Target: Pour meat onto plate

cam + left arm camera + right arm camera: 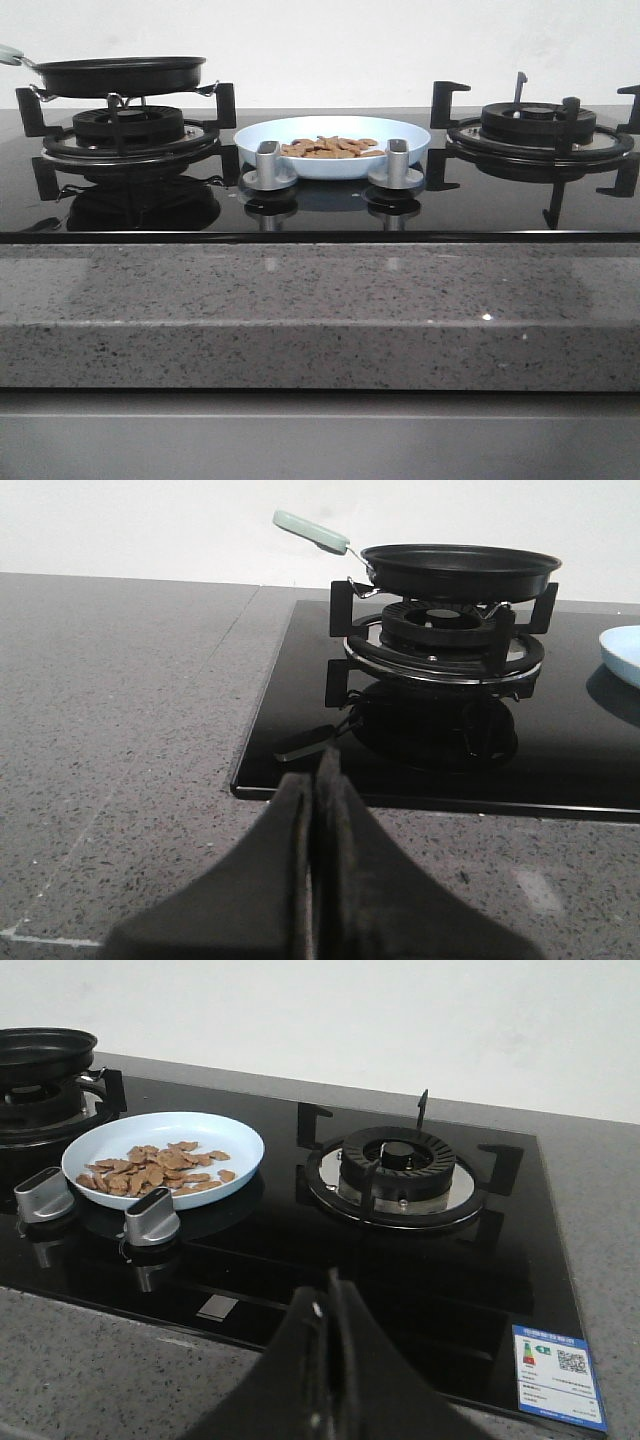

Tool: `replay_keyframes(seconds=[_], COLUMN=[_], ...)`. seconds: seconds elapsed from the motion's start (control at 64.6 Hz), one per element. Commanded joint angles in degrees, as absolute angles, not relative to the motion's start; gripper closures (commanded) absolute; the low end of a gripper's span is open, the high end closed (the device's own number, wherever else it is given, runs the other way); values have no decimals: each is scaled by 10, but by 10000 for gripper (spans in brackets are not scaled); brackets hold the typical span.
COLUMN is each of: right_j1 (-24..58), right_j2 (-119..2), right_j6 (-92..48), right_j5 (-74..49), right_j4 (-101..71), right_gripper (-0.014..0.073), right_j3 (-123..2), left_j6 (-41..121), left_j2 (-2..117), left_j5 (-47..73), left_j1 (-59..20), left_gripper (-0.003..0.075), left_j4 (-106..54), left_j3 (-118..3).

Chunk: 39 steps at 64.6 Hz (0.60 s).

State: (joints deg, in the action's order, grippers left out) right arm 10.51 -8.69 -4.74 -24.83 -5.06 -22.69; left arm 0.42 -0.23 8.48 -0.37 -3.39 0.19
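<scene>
The meat [330, 148] is seen lying on the plate [262, 140]; pouring is judged done. Both arms' fingers [318, 810] [332, 1335] are pressed together, empty; only retreat seems needed.

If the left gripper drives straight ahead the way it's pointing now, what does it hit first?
Probably the left burner grate carrying the black frying pan. The shut left gripper aims there over bare countertop and glass cooktop, though its height is unclear.

Soft even light, sharp focus, glossy cooktop [320, 215] reflections.
</scene>
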Motion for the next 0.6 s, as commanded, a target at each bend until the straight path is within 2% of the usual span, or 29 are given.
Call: replay_keyframes(seconds=[0.0,0.387,0.588], right_j1=[104,104,62], right_j2=[-93,-93,-51], right_j6=[-49,-49,-49], right_j5=[-202,-199,-117], right_j4=[-51,-51,-51], right_gripper=[654,654,654], right_j3=[-242,-237,-137], left_j6=[0,0,0], left_j2=[-11,-11,-11], left_j5=[34,34,34], left_j1=[-2,-2,-2], left_gripper=[741,741,741], left_j4=[-39,-39,-39], left_j3=[4,4,4])
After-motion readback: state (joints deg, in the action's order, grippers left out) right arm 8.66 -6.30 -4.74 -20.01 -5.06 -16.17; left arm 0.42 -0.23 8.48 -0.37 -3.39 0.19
